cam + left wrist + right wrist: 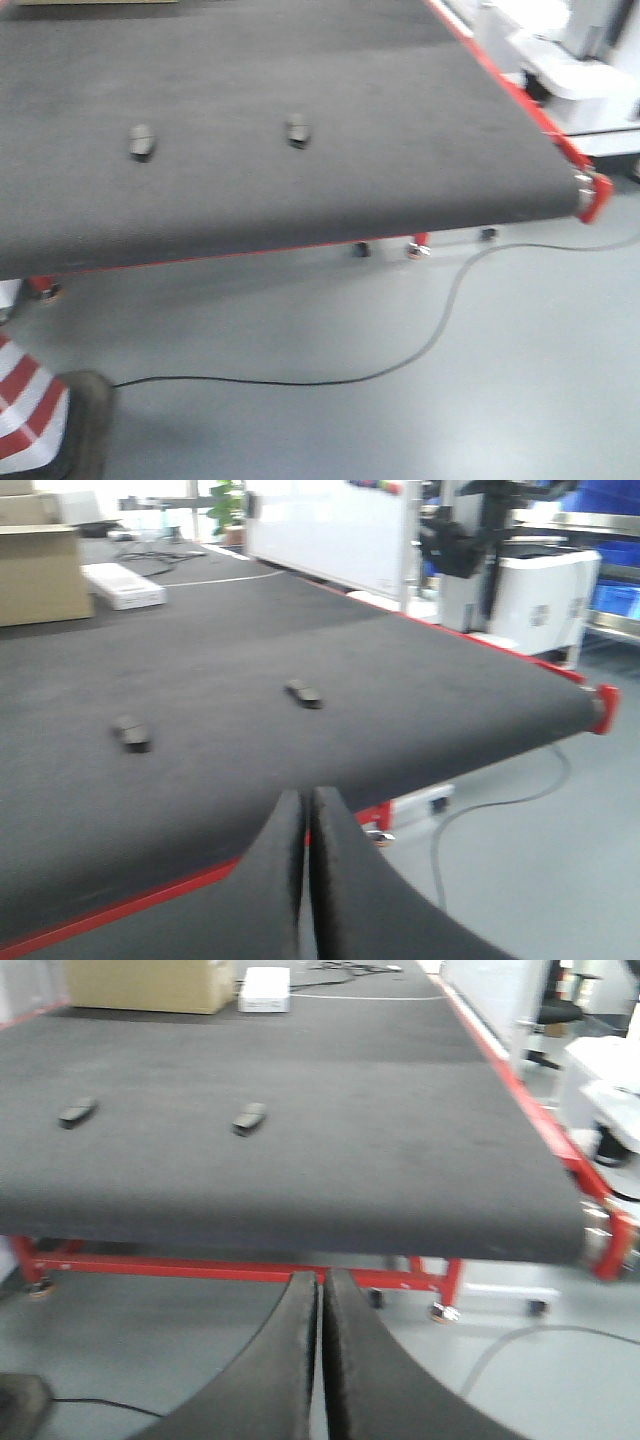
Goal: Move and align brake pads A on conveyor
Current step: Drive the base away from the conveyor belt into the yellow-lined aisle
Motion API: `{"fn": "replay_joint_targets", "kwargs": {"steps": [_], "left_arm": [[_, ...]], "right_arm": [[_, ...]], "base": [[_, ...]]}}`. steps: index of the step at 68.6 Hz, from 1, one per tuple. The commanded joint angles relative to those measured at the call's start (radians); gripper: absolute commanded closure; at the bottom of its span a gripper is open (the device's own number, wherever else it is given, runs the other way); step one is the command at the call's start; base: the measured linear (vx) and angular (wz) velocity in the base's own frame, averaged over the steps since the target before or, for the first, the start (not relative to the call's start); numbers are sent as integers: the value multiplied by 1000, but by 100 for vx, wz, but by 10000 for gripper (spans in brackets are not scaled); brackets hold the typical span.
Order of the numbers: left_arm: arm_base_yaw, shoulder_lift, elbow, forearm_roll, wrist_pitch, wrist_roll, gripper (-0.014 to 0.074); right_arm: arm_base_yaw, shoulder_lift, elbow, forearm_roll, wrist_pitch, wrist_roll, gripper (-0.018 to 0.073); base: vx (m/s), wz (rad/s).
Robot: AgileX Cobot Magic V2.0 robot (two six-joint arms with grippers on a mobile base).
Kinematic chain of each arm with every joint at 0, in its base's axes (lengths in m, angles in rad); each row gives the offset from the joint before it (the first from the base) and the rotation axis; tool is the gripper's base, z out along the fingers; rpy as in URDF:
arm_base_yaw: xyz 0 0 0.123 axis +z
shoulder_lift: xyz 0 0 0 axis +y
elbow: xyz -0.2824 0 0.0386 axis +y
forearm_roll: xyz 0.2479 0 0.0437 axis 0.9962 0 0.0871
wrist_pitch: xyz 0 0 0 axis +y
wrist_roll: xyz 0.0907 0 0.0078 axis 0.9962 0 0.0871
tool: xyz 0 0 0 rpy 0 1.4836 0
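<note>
Two brake pads [297, 130] lying apart on a dark conveyor [420, 120].
Both sit near the conveyor's front edge. Left gripper [304, 800] and right gripper [320, 1280] hang just off that edge, each claw pinched fully closed on nothing.

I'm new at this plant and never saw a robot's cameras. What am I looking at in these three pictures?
This is a two-armed robot on a mobile base. One picture looks forward from its body. The other two come from wrist cameras, so the dark wedges at the bottom are the left gripper and the right gripper, both shut, holding nothing. Ahead stands the conveyor, a dark belt with a red frame. Two brake pads lie on it, apart: the left pad and the right pad.
</note>
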Motion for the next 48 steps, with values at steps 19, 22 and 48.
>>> {"fn": "replay_joint_targets", "kwargs": {"steps": [19, 22, 48], "left_arm": [[-4, 13, -21, 6, -68, -1, 603], [-4, 13, -21, 6, -68, -1, 603], [-4, 13, -21, 6, -68, -1, 603]], "right_arm": [[-2, 10, -25, -13, -67, -6, 568], [-2, 10, -25, -13, -67, -6, 568], [-2, 10, -25, -13, -67, -6, 568]], "base": [[-11, -65], [-10, -82], [-5, -78]]}}
